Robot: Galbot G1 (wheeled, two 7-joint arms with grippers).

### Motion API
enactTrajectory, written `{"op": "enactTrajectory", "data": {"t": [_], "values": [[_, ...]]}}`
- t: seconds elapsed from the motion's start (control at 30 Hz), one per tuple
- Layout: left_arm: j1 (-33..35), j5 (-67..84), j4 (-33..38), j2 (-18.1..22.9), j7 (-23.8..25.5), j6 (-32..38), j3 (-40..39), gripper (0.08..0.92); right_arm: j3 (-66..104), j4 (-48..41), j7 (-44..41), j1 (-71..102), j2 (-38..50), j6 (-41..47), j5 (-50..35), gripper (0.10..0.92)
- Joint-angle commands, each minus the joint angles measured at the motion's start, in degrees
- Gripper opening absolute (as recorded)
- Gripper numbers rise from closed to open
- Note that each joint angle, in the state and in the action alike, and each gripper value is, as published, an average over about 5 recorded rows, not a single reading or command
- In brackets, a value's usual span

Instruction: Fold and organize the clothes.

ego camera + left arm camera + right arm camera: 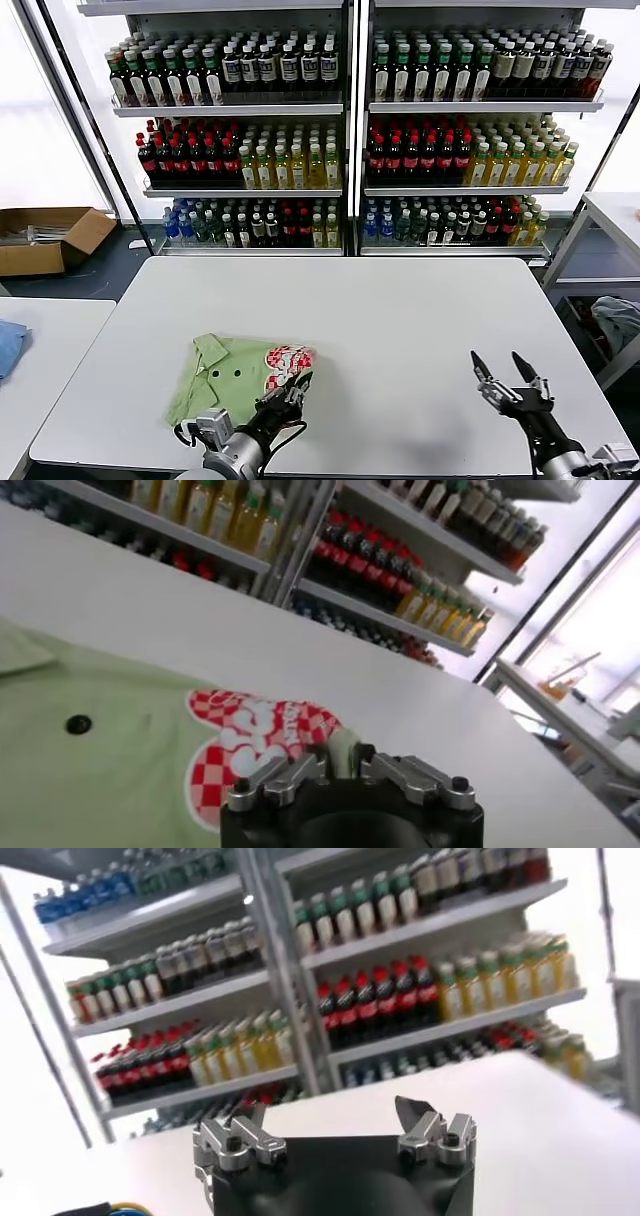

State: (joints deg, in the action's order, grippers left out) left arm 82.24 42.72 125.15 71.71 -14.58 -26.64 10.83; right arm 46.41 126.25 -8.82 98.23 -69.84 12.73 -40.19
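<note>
A light green polo shirt (232,378) lies folded near the front left of the white table (400,310), its collar to the left and its red-and-white checkered print (290,360) on the right end. My left gripper (291,391) sits at that right end, by the print. In the left wrist view a fold of the shirt's green fabric (120,770) stands pinched between the fingers of the left gripper (343,762). My right gripper (508,372) hovers open over bare table at the front right, holding nothing, as the right wrist view also shows (335,1120).
Shelves of bottles (340,150) fill the wall behind the table. A cardboard box (45,238) lies on the floor at the left. A blue cloth (8,345) rests on the side table to the left, and a grey-blue bundle (620,322) lies at the right.
</note>
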Motion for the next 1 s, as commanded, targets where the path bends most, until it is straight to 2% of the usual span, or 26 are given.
{"op": "enactTrajectory", "data": {"t": [0.03,0.27,0.43,0.6,0.7,1.0], "values": [[0.23,-1.48,2.47,1.55,3.92,4.87,-0.61,0.302,-17.54,-1.34,6.52,-10.16,3.89,10.43,4.76,0.823],[3.9,-2.13,8.06,2.54,3.88,0.78,9.15,0.501,-32.64,-5.0,8.52,-18.67,2.39,13.84,7.35,0.823],[5.05,-1.91,9.84,3.05,3.96,-0.37,17.42,0.648,-41.53,-8.03,5.59,-22.18,2.45,12.88,14.15,0.823],[6.83,-2.14,11.94,5.91,4.51,-0.62,21.95,0.783,-46.5,-12.17,5.38,-26.29,3.06,12.74,14.31,0.823],[7.31,-2.22,12.17,7.61,4.86,-0.57,24.56,0.816,-49.05,-14.35,6.07,-28.83,3.82,12.74,12.55,0.823],[9.23,-2.12,12.55,10.76,5.37,-0.57,29.8,0.823,-56.92,-18.34,5.84,-35.02,4.62,13.27,13.16,0.817]]}}
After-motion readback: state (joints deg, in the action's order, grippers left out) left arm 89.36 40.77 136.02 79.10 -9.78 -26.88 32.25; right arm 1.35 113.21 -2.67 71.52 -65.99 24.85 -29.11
